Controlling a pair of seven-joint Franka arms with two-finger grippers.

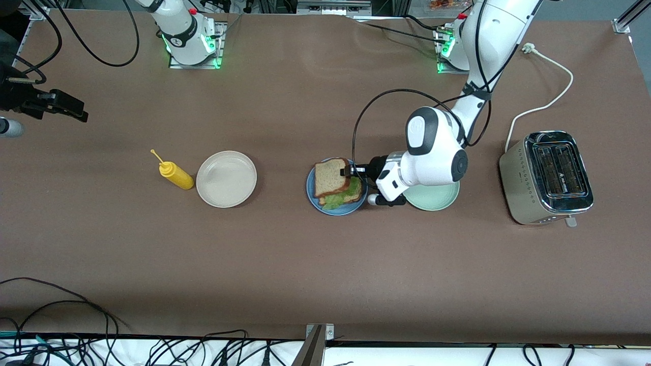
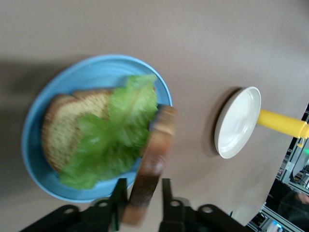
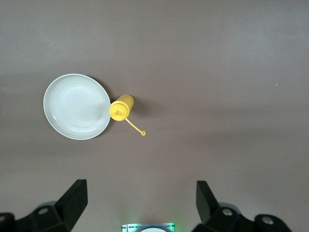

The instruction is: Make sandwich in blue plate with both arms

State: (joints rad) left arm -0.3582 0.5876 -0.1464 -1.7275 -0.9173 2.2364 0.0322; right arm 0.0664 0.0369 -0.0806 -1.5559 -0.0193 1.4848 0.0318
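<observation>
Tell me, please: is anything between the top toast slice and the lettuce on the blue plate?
Nothing visible is. The left gripper has the top slice between its fingers, tilted, directly over the lettuce and bottom slice on the blue plate.

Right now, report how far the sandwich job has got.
Done: bottom slice and lettuce lie in the blue plate. In hand: the left gripper has the top slice between its fingers, tilted over the lettuce. Left: let go and withdraw. The right gripper waits open.

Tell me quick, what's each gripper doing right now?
Left gripper: over the blue plate, fingers either side of the top toast slice, starting to let go.
Right gripper: open, empty, waiting at the right arm's end of the table.
</observation>
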